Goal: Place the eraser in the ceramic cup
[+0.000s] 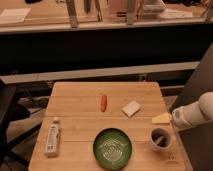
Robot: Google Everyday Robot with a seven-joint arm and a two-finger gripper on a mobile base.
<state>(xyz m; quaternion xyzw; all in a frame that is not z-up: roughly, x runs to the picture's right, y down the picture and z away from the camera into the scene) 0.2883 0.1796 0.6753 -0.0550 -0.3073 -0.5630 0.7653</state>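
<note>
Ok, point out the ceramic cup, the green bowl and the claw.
ceramic cup (pixel 154 142): camera view, on its white outer wall.
green bowl (pixel 95 148): camera view, on its left rim.
claw (pixel 170 119): camera view, on the arm's tip, up above the cup.
</note>
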